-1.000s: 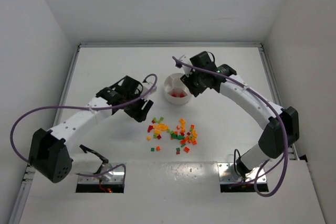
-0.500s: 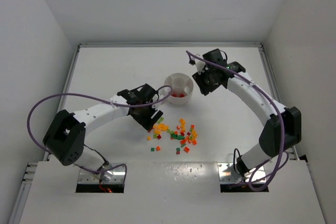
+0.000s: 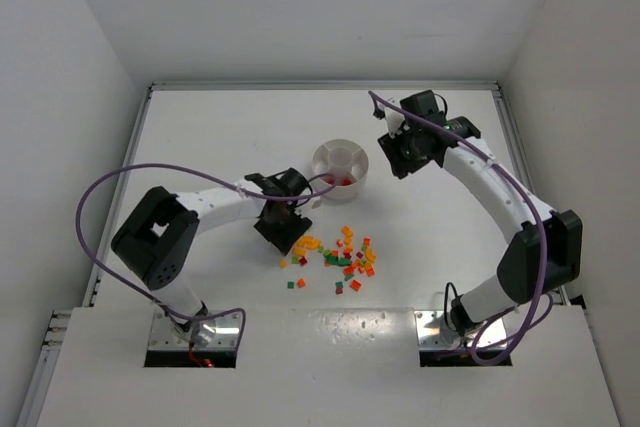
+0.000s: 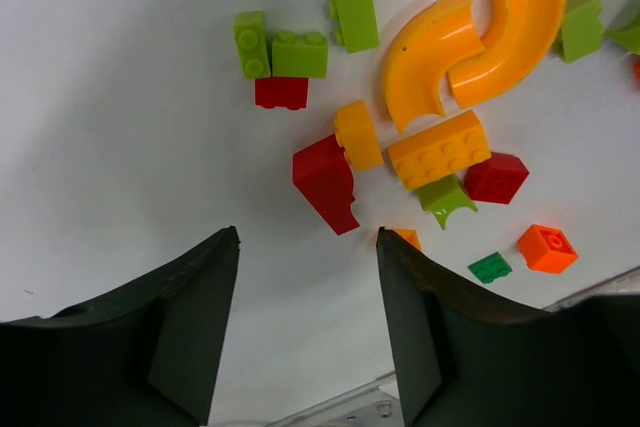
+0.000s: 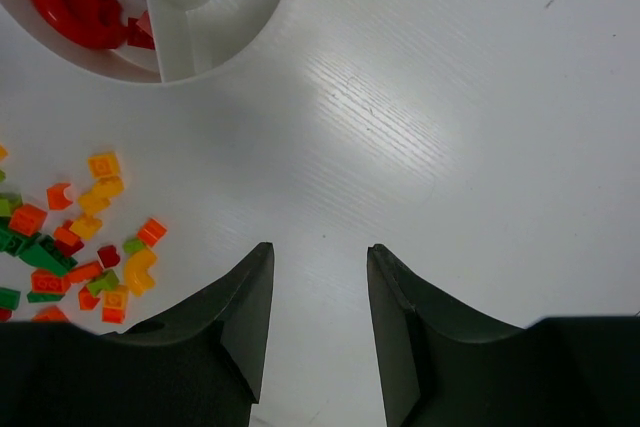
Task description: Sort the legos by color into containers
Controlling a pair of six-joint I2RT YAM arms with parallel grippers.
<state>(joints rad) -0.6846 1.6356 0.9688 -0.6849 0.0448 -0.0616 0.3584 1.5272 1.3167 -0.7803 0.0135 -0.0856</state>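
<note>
A pile of small red, orange, yellow and green legos lies on the white table below the round white dish. One dish compartment holds red bricks. My left gripper is open and empty, low over the pile's left edge; in the left wrist view a red brick lies just beyond its fingertips, with green bricks and orange curved pieces further on. My right gripper is open and empty over bare table to the right of the dish.
The table's raised back rim and side walls bound the work area. In the right wrist view, loose bricks lie to the left of my open fingers.
My left gripper moved right and down to the pile's left edge. My right gripper moved right, away from the dish.
</note>
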